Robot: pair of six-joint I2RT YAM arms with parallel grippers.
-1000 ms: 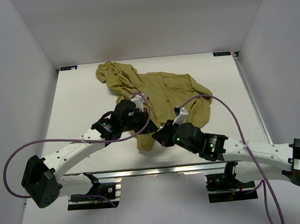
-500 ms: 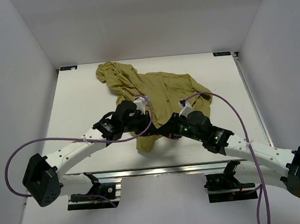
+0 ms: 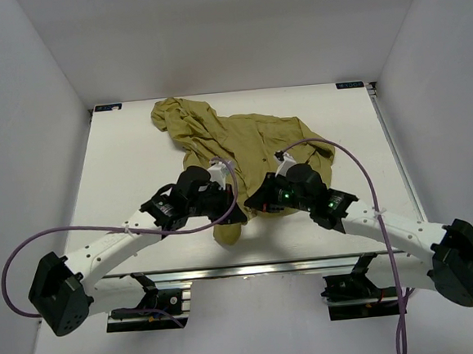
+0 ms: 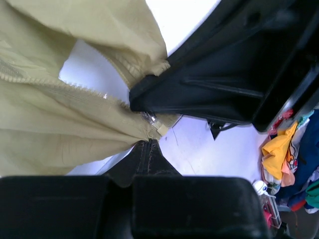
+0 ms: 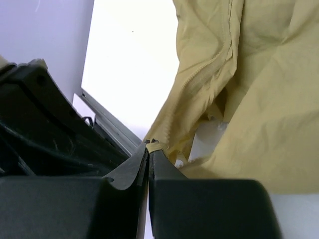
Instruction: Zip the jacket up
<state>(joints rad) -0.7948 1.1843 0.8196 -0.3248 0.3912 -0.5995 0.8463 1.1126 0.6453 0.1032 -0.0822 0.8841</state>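
Jacket (image 3: 258, 142), olive-yellow, one item. Top external view: it lay rumpled on the white table (image 3: 122, 178), hood toward the far left corner, lower front drawn toward the near edge, where a fold hung between the two arms. Left gripper (image 3: 233, 214) and right gripper (image 3: 253, 203) were just beside each other at that lower front; how the jaws stood could not be read from above. Left wrist view: left gripper pressed together on the bottom end of one front edge, a run of zipper teeth (image 4: 75, 87) leading away from the pinch and a small pale end piece (image 4: 159, 128) right at it; the dark body of the other arm loomed close above. Right wrist view: right gripper pressed together on a corner of hem, with the other zipper edge climbing away through loose folds. Handling, judged: thin, light and limp cloth that would sag and bunch wherever unsupported, so the firmer hold seemed to be the stitched zipper tape near its bottom end, kept taut, not the open fabric. Containers: none identified for certain; a heap of coloured cloth (image 4: 286, 149) showed beyond the table in the left wrist view, but whether it sat in a bin could not be told.
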